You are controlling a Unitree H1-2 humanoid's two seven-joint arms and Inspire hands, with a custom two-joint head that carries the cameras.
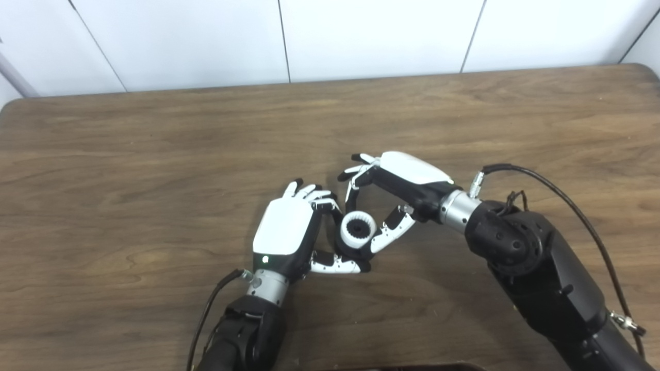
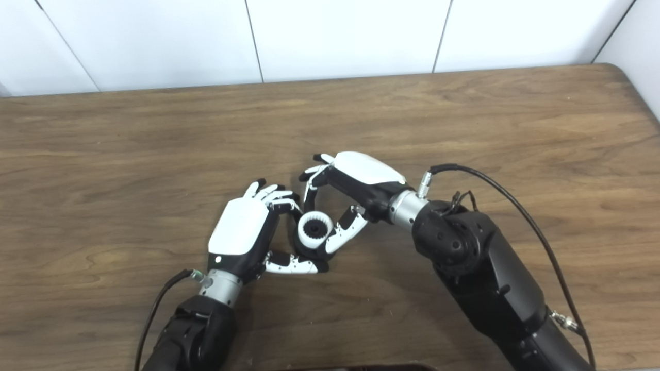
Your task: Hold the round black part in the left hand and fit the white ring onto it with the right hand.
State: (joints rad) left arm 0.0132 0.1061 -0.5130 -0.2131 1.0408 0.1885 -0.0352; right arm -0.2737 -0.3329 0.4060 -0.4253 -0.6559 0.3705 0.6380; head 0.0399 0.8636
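The round black part (image 1: 355,251) sits low over the table's middle, with my left hand (image 1: 289,234) shut on it, fingers on its far left side and thumb under its near edge. The white ring (image 1: 357,230), toothed on the inside, sits on top of the black part with its opening facing up. My right hand (image 1: 397,193) reaches in from the right and closes around the ring. Its thumb (image 1: 390,231) lies against the ring's right side and its fingers (image 1: 355,181) curl down at the far edge. The black part is mostly hidden by the ring and the fingers.
The brown wooden table (image 1: 154,154) carries nothing else in view. White wall panels (image 1: 361,36) stand behind its far edge. A black cable (image 1: 577,211) loops off my right wrist, and another cable (image 1: 206,314) runs along my left forearm.
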